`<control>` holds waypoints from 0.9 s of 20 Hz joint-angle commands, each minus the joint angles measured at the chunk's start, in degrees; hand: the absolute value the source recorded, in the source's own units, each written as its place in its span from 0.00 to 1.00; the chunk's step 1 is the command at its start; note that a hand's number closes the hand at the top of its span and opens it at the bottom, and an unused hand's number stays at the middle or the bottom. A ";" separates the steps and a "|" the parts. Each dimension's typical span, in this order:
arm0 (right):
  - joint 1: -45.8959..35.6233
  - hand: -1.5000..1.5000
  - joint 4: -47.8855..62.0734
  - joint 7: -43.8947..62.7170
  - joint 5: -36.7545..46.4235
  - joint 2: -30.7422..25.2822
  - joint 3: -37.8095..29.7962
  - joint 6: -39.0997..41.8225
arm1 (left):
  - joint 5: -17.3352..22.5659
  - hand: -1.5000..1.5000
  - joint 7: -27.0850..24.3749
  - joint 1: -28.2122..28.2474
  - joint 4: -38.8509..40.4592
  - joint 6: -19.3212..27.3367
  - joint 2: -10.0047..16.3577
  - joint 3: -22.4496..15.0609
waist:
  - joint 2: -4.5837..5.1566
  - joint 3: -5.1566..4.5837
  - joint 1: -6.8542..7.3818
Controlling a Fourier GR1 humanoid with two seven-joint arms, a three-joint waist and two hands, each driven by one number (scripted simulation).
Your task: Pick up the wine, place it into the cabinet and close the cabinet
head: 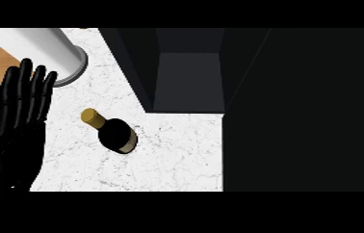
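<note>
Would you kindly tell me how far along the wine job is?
Nothing looks done yet. The wine bottle stands on the counter, outside the open cabinet. Nothing is in hand: the left hand rests open at the left edge. Picking up, placing and closing remain.

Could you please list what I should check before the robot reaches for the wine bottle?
1. Wine bottle on the counter, apparently upright, nothing touching it: ok.
2. Cabinet open toward the counter: ok.
3. Left hand open at the view's left edge, apart from the bottle: ok.
4. Right hand visible: not ok, it is out of view.
5. Grey cylinder apart from the bottle: ok.
6. Cabinet door position: cannot tell, the right side is too dark.
</note>
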 commanded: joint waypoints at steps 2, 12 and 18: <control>2.24 0.00 -4.46 1.07 -0.25 0.70 2.65 1.13 | -13.07 0.00 -1.00 -0.43 1.85 10.56 -5.45 -8.13 | 0.68 0.92 -0.84; 11.41 0.00 -11.56 6.85 -9.20 -3.19 6.65 9.94 | -12.59 0.00 8.10 -5.32 8.99 47.74 -5.67 -28.99 | 0.64 0.93 -1.74; 10.68 0.00 -14.84 12.01 -7.52 -2.64 8.12 8.54 | -21.89 0.00 23.94 -21.98 15.03 60.79 -5.69 -35.40 | 0.65 0.97 -1.02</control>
